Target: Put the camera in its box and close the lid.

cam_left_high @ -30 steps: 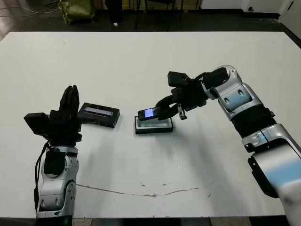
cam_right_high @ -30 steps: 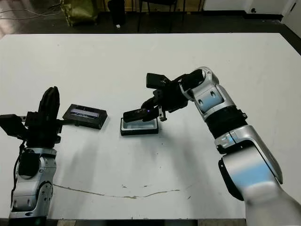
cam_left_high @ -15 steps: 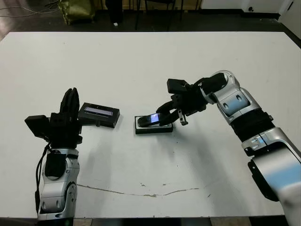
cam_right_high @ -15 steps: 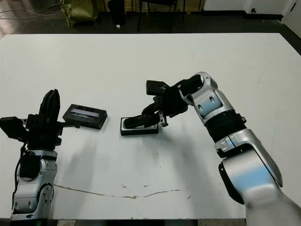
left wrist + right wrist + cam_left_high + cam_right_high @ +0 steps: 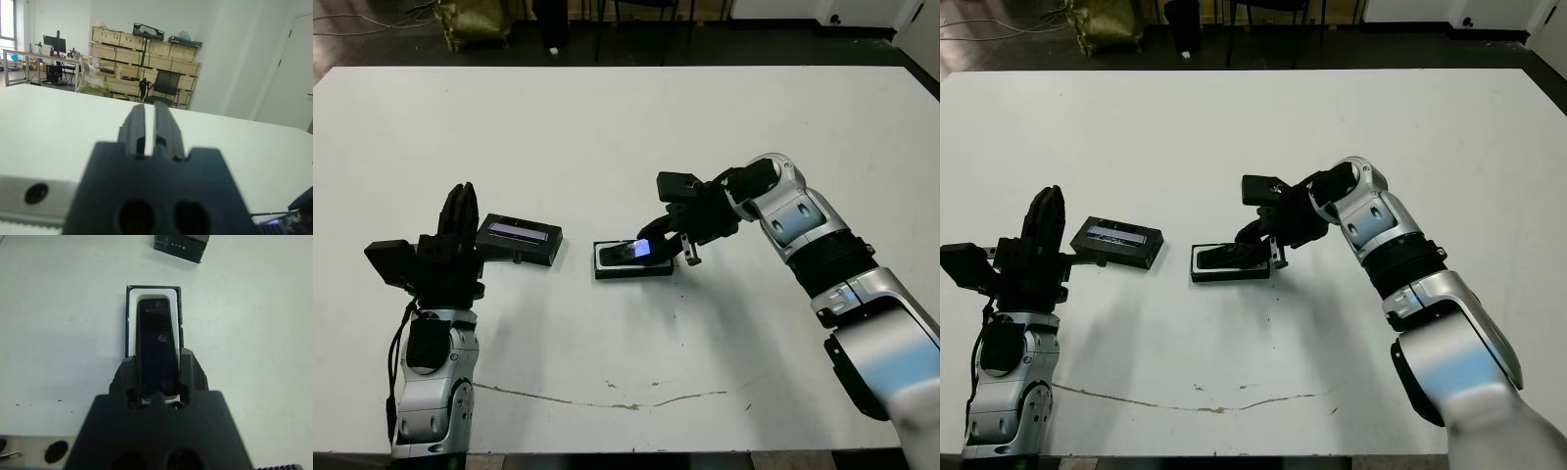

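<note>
The camera [image 5: 156, 347], a slim black bar with a bluish patch [image 5: 641, 247], lies almost flat in the white-lined box [image 5: 607, 269] at the table's middle. My right gripper [image 5: 660, 245] is shut on the camera's near end, a finger [image 5: 128, 374] on each side, low over the box's right end. The right wrist view shows the camera's far end inside the white lining [image 5: 153, 296]. The lid [image 5: 519, 240], black with a pale strip, lies flat to the left of the box. My left gripper [image 5: 460, 208] points upward just left of the lid, shut on nothing.
A thin dark scratch [image 5: 607, 401] runs across the table near its front edge. Beyond the far edge is dark floor with an olive bag [image 5: 470, 20] and chair legs. The left wrist view shows shelves of crates [image 5: 142, 49] past the table.
My right gripper has come down and brought the camera from a tilted hold above the box to nearly flat inside it. The left arm and the lid have not moved.
</note>
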